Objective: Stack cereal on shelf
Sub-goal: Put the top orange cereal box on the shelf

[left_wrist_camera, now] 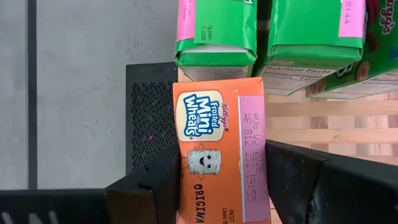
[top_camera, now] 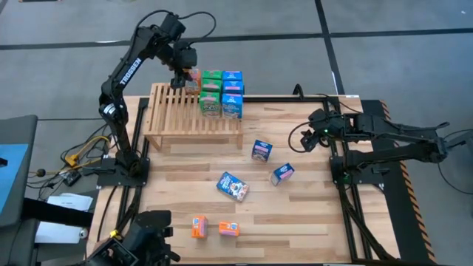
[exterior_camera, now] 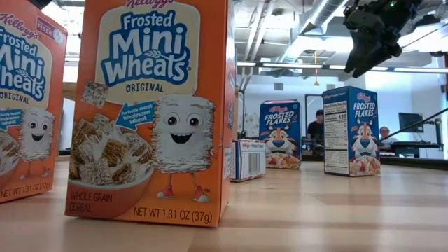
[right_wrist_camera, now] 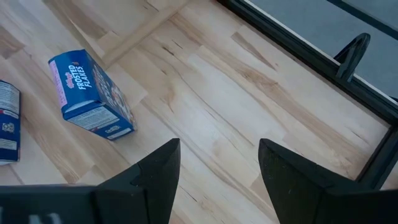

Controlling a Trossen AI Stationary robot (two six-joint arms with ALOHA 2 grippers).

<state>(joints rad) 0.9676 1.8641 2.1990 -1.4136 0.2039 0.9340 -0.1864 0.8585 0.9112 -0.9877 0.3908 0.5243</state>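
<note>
Both fingers of your left claw [left_wrist_camera: 221,180] flanked the orange box [left_wrist_camera: 219,146] on the shelf [top_camera: 177,111], grip uncertain; your right claw [right_wrist_camera: 217,165] gaped empty above the worktop [right_wrist_camera: 205,81].

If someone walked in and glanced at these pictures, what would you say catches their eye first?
Probably the two orange Frosted Mini-Wheats boxes filling the low view, standing at the table's near edge. Next, the left gripper at the slatted shelf, its fingers either side of another orange box beside the green and blue boxes stacked there.
</note>
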